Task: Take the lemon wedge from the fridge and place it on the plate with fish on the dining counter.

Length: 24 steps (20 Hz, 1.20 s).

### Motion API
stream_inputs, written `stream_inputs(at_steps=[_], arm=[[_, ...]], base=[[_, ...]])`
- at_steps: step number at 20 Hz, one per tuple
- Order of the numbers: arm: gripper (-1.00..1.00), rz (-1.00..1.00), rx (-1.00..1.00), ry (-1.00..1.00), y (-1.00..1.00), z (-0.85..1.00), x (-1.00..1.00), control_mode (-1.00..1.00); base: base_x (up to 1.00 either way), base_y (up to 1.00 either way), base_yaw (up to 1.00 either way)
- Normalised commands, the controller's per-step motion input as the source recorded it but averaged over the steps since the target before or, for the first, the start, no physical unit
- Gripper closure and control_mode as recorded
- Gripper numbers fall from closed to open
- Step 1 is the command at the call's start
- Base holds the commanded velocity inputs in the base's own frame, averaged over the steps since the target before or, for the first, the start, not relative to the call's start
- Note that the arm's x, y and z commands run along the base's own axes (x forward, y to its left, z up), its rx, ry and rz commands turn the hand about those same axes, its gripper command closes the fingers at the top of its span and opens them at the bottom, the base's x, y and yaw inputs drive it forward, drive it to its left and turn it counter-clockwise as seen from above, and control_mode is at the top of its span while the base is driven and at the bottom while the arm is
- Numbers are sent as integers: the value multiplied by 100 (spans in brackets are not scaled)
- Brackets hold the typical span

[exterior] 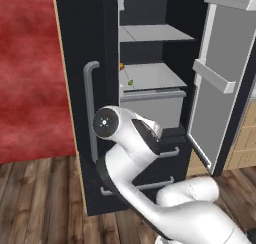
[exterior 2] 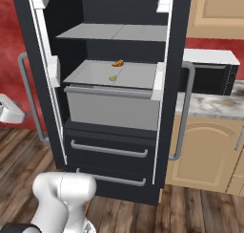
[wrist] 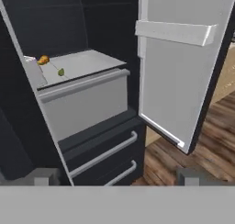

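Fingers of the gripper stand spread wide apart with nothing between them; in the hand view their two grey tips rise at the bottom edge, one at the left and one at the right, well short of the fridge. Its right door is swung open, showing a pale grey inner face with a shelf bar across the top. Inside, the lemon wedge lies on a pale grey shelf, a tiny yellow-green piece near the shelf's left part. Just beyond it, closer to the back wall, sits a small orange item, apart from the wedge. Below the shelf is a grey bin front, and under that two dark drawers with grey bar handles. In the right base view the fridge faces the camera with both doors open; the wedge rests near the middle of the shelf, the orange item behind it. A higher shelf is bare. To the right stand tan wood cabinets under a marbled counter. In the left base view the white arm bends up in front of the fridge's open left door and its long grey handle; the wedge shows as a speck on the shelf past the door edge. A red wall lies to the left, above a wood plank floor.
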Motion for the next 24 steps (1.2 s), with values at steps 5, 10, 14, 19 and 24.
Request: stream_inputs(at_steps=[5,10,14,19,24], arm=[[-100,15,28,21,-100,85,0,-100],[-100,29,32,19,-83,57,0,-100],[-100,3,16,-6,-7,0,-3,-100],[-100,15,19,-27,5,0,40,-100],[-100,39,17,-35,-12,0,63,-100]], base=[[0,0,0],[0,0,0],[0,0,0],[0,0,0],[0,0,0]])
